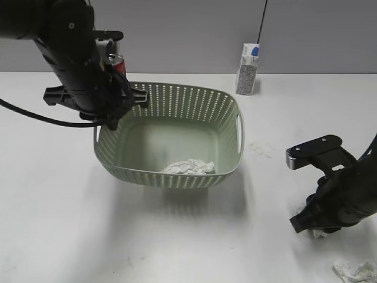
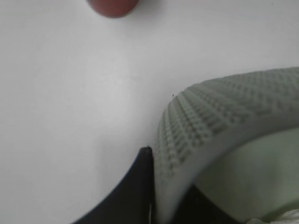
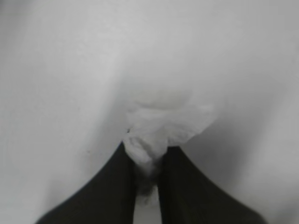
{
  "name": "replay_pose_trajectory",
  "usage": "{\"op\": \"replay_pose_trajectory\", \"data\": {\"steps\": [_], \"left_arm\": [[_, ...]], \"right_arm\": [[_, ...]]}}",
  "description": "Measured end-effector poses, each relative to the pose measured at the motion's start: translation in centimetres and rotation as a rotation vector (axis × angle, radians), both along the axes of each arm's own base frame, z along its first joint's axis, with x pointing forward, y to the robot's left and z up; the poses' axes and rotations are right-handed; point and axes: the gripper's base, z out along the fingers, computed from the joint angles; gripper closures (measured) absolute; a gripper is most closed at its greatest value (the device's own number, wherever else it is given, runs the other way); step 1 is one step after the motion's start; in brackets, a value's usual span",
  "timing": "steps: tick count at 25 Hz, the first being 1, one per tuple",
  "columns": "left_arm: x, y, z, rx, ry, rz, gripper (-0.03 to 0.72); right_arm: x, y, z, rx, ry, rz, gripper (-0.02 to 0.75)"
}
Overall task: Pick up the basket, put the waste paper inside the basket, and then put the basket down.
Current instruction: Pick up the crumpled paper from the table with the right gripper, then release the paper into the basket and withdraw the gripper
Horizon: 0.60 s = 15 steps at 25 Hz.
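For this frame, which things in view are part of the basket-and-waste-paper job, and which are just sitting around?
Part of the job:
- basket, its rim clamped by the left gripper
- paper wad already inside it
- paper wad pinched by the right gripper
- paper wad on the table

Just lying about:
- carton
- red-topped can

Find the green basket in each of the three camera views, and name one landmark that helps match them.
Exterior view: basket centre-left, left gripper clamping its rim.
Left wrist view: its slotted rim fills lower right, between the jaws.
Right wrist view: not in it.
Shared landmark: the white table.
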Motion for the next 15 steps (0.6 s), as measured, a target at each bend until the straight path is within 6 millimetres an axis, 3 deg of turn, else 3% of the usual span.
{"op": "replay_pose_trajectory", "data": {"steps": [1,3,7,10,15], "left_arm": [[0.0,0.0,0.0,0.000,0.000,0.000,0.688],[0.0,0.0,0.0,0.000,0.000,0.000,0.688],[0.0,0.0,0.0,0.000,0.000,0.000,0.688],[0.0,0.0,0.0,0.000,0.000,0.000,0.688],[0.0,0.0,0.0,-0.002,-0.002,0.000,0.688]], "right_arm": [[0.0,0.0,0.0,0.000,0.000,0.000,0.612],[0.0,0.0,0.2,0.008,-0.003,-0.010,0.690],[0.4,0.3,2.5,0.051,-0.029,-0.037,0.719],[1.5,1.5,6.4,0.127,-0.096,0.006,0.722],[3.0,5.2,14.5,0.329,-0.301,0.162,0.723]]}}
